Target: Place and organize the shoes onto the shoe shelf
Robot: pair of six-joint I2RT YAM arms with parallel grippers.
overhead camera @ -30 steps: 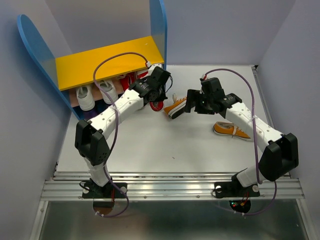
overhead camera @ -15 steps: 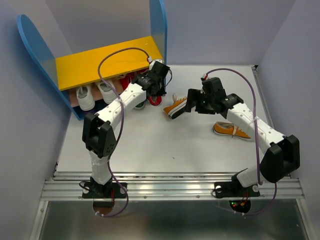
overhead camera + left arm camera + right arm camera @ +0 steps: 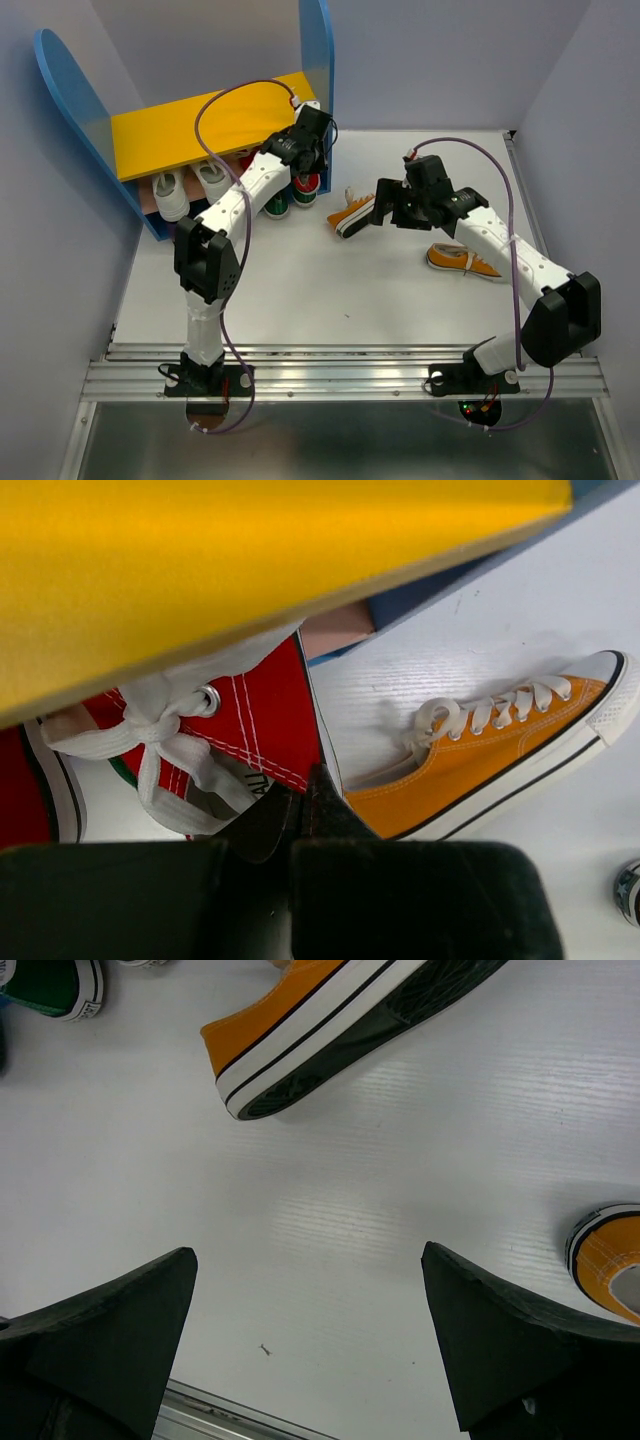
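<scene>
Up at the shelf (image 3: 321, 60), the left gripper (image 3: 306, 802) is clamped on the red shoe (image 3: 255, 715), its fingertips pinched together on the shoe's side wall just behind the white laces. That shoe sits at the shelf's right end, with its laced front tucked under the front edge of the yellow board (image 3: 250, 560). Whether its sole rests on the lower tier cannot be told. Just beside it on the table (image 3: 330, 300), outside the shelf, an orange shoe (image 3: 350, 212) lies tipped onto its side with the dark sole facing the right gripper (image 3: 308, 1255). That gripper hangs above the table near the shoe's heel, jaws spread wide and holding nothing. A second orange shoe (image 3: 465, 260) lies apart from the first, nearer the right arm. A green shoe (image 3: 45, 985) stands by the shelf's front. Two more shoes (image 3: 172, 193), showing mostly white from above, stand at the left of the upper tier.
</scene>
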